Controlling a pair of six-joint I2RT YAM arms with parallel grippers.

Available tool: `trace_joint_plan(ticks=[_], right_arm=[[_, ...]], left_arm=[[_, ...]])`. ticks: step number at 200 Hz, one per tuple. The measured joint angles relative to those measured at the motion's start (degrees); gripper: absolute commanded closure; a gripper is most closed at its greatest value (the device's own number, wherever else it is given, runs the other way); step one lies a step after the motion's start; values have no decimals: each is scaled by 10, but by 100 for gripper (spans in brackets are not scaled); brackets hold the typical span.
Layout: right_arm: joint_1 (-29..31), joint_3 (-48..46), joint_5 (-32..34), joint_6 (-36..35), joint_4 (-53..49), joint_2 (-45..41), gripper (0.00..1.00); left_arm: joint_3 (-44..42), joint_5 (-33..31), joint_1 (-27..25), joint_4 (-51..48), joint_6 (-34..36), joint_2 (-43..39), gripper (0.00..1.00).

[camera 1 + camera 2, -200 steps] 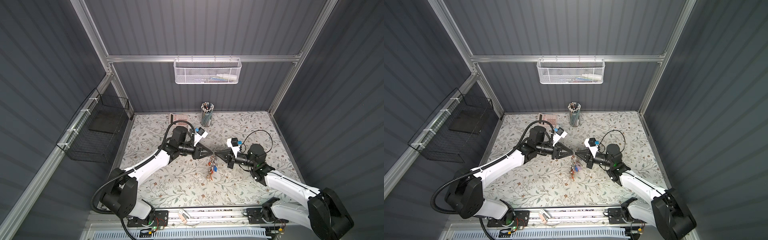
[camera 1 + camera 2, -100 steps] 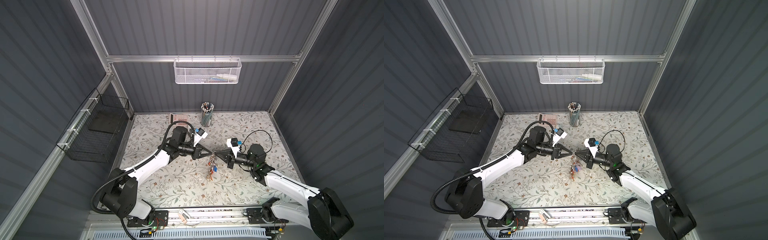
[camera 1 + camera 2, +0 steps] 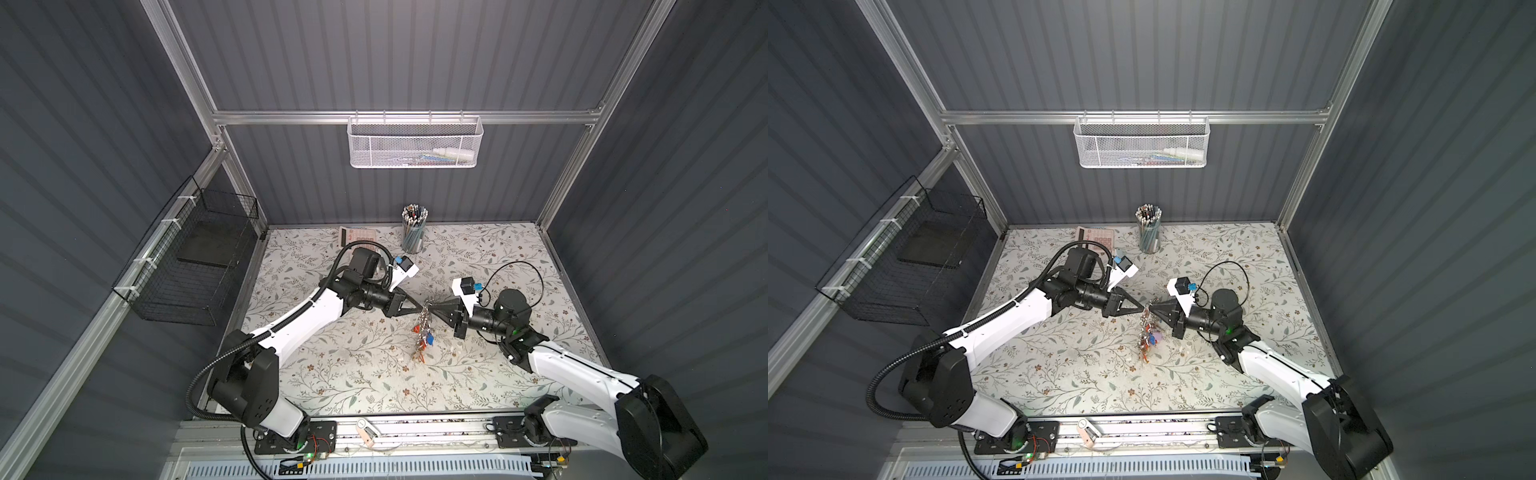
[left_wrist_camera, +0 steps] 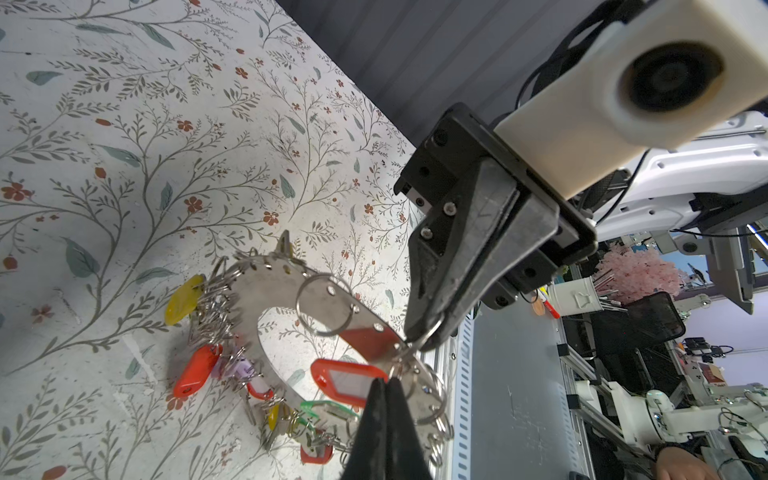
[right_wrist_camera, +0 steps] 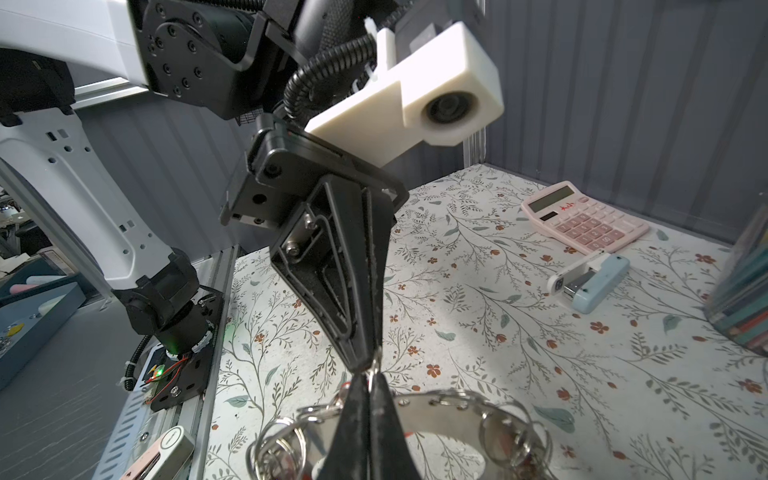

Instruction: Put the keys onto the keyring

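Hanging at the middle of the floral mat [image 3: 332, 374], the keyring [image 4: 270, 291] is held up by its top rim where the two arms meet tip to tip.

- Left gripper [image 3: 420, 308]: jaws pressed together. In the left wrist view its tips sit on a small split ring [image 5: 376, 365] at the keyring's rim. I cannot tell whether they bite the wire or only touch it.
- Right gripper [image 3: 434, 308]: jaws fully together, pinching that same split ring from the opposite side.
- Orientation: the keyring stands on edge, tilted, with its flat face slanted toward the left wrist camera. Its high end is at the tips and its low end is down by the mat.
- In both top views the long axis of the bunch runs from the tips toward the front rail.
- The keys [image 3: 422, 336] dangle off the rim in a cluster. Tags visible are yellow [image 4: 185, 299], red-orange [image 4: 195, 370], lilac [image 4: 241, 370], green [image 4: 328, 409] and blue [image 3: 430, 340].
- Contact between the lowest keys and the mat is not resolvable.
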Motion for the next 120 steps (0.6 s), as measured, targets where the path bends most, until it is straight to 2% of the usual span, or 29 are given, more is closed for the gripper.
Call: trace_joint_plan(ticks=[57,120], right_arm=[[4,0,17,1,10,3,100],[5,-2,27,3,9,11,100]], left_arm=[[65,1,0,-82,47,43,100],[83,13,0,-107,63,71,97]])
